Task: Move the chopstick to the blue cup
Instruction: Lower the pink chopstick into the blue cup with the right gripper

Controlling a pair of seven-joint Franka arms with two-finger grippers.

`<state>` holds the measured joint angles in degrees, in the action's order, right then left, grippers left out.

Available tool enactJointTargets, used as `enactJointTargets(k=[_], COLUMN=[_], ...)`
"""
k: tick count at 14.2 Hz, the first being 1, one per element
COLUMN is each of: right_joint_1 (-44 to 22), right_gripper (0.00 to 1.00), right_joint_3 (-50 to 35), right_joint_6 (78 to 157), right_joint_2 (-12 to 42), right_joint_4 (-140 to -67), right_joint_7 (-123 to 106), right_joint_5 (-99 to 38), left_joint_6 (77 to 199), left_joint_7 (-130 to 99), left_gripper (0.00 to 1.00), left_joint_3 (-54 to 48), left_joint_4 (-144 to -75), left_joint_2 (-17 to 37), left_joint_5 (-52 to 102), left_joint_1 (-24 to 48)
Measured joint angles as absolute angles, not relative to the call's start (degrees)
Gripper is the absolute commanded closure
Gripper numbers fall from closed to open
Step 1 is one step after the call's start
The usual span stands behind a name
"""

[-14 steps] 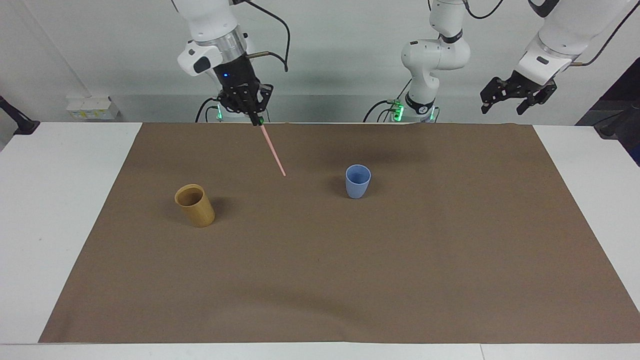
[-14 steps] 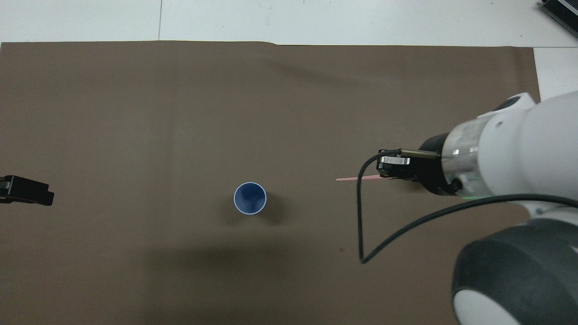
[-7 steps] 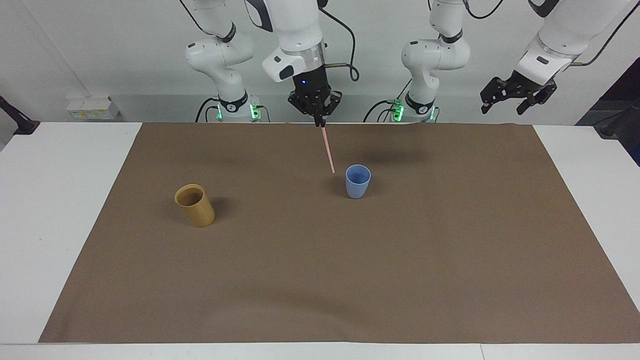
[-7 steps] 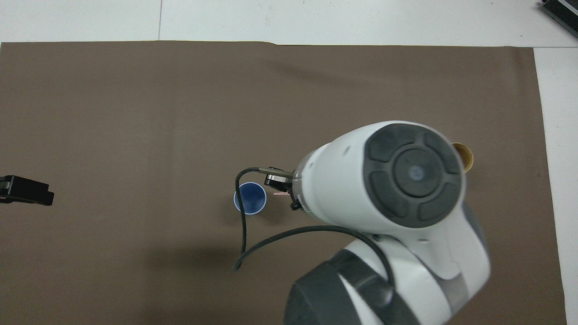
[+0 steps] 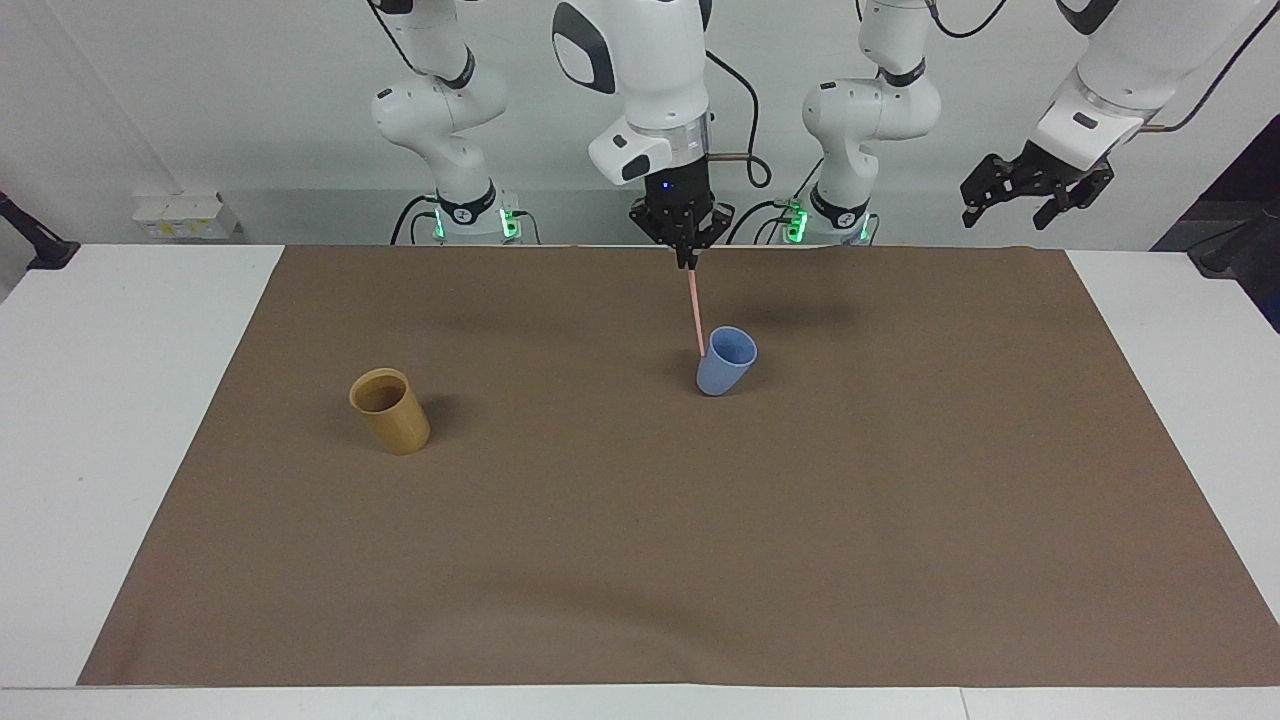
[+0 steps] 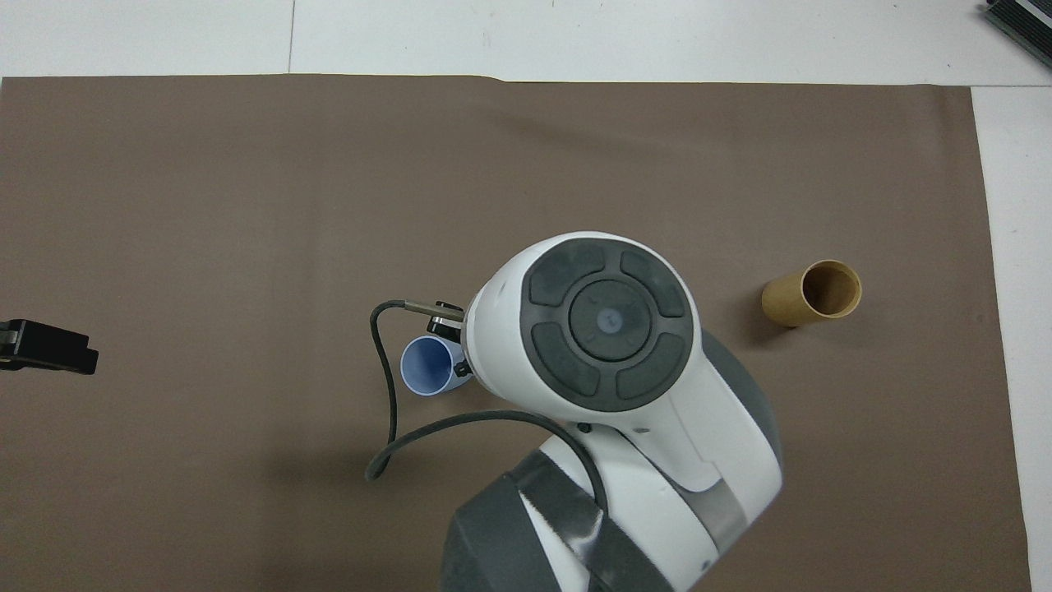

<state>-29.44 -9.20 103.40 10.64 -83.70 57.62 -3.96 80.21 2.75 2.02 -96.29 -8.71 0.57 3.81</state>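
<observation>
My right gripper is shut on the top end of the pale pink chopstick, which hangs almost upright. Its lower tip touches the rim of the blue cup on the side toward the right arm's end. The cup leans toward the left arm's end, its mouth tipped that way. In the overhead view the right arm covers the chopstick, and the blue cup shows partly beside it. My left gripper waits open, raised over the table's edge at the left arm's end.
A tan cylindrical cup stands upright on the brown mat toward the right arm's end, also seen as the tan cup from overhead. White table borders the mat on each side.
The right gripper has carried the chopstick sideways from the tan cup's end to the blue cup. The blue cup, upright before, now leans toward the left arm's end. The left arm is still.
</observation>
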Motion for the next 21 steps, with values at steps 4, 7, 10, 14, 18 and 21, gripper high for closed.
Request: enactJointTargets(k=[4,7,10,14,18,21], right_joint_1=[-29.4,-29.4,-29.2,-28.9,-28.9,-28.9], right_gripper=[1.0,1.0,1.0,1.0,1.0,1.0], right_joint_3=[-9.2,-9.2,-9.1,-8.9,-9.0,-9.1], right_joint_6=[103.4,103.4,103.3,103.3,103.1,102.5], right_joint_2=[10.7,10.8,10.9,10.9,10.7,10.1], right_joint_4=[-83.5,-83.4,-83.3,-83.0,-82.4,-82.3], right_joint_7=[57.6,57.6,57.6,57.6,57.6,57.6], right_joint_5=[-3.9,-3.9,-3.9,-3.9,-4.0,-4.4], left_joint_6=[80.2,80.2,80.2,80.2,80.2,80.2], left_joint_7=[2.8,2.8,2.8,2.8,2.8,2.8], left_gripper=[0.0,0.0,0.0,0.0,0.0,0.0], left_joint_3=[2.0,2.0,2.0,2.0,2.0,2.0], left_joint_4=[-96.3,-96.3,-96.3,-96.3,-96.3,-96.3], left_joint_2=[-8.7,-8.7,-8.7,-8.7,-8.7,-8.7], left_joint_5=[0.6,0.6,0.6,0.6,0.6,0.6], left_joint_1=[3.8,3.8,3.8,3.8,3.8,3.8])
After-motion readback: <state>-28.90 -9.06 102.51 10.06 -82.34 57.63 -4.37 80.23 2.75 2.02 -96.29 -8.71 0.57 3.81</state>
